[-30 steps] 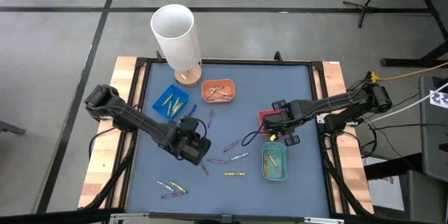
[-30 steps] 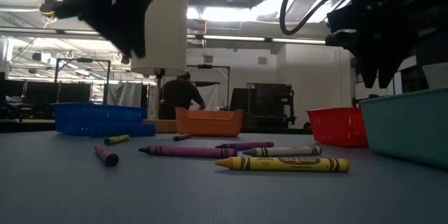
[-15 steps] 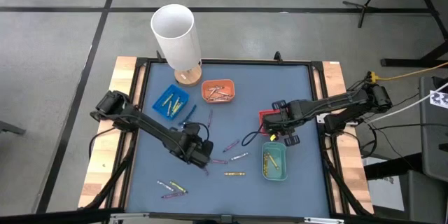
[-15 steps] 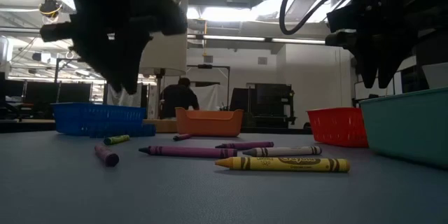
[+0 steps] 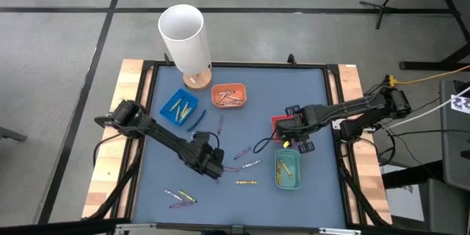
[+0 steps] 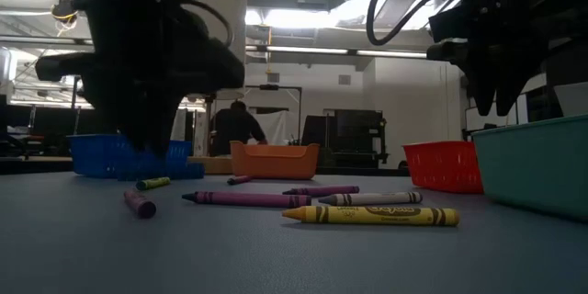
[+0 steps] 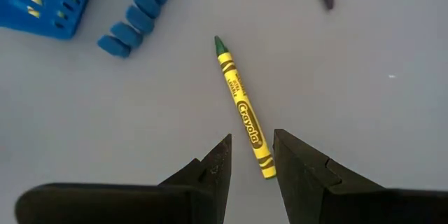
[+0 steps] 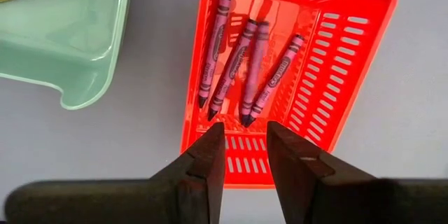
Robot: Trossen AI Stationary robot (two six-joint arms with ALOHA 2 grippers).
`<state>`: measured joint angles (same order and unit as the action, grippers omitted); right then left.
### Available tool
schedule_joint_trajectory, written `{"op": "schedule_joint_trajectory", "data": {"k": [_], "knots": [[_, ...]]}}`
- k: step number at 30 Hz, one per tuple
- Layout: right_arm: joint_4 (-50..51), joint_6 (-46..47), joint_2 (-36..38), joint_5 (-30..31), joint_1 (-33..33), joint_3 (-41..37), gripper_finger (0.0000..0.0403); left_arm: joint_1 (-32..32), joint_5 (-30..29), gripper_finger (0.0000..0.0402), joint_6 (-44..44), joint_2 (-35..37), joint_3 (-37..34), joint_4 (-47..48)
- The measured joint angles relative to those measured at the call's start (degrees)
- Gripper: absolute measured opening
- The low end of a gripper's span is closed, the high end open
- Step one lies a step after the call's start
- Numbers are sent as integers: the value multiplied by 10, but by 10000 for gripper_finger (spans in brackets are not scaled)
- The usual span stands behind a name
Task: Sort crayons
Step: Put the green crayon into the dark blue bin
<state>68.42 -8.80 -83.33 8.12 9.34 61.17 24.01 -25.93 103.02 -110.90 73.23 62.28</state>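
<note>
Blue-grey counter [image 5: 242, 110] carries scattered crayons [image 5: 246, 182]; left end effector [image 7: 250, 164] hovers, fingers apart, over a yellow crayon [image 7: 243, 108]; right end effector [image 8: 244, 155], fingers apart, hangs above four purple crayons in the red tray [image 8: 364, 56]

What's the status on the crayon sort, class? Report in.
Left gripper open, over a yellow crayon. Right gripper open, empty, above red tray holding four purple crayons. Nothing blocking.

Left end effector [image 7: 250, 161] low, fingers parted; right end effector [image 8: 245, 150] hovering, parted.
</note>
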Motion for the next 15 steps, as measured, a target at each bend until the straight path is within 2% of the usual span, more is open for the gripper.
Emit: {"op": "schedule_joint_trajectory", "data": {"k": [8,15], "knots": [[-1,0,0,0,0,0,105,0,1,92,14,-40,0,-3],[-5,0,0,0,0,0,105,0,4,92,19,-48,0,-5]]}}
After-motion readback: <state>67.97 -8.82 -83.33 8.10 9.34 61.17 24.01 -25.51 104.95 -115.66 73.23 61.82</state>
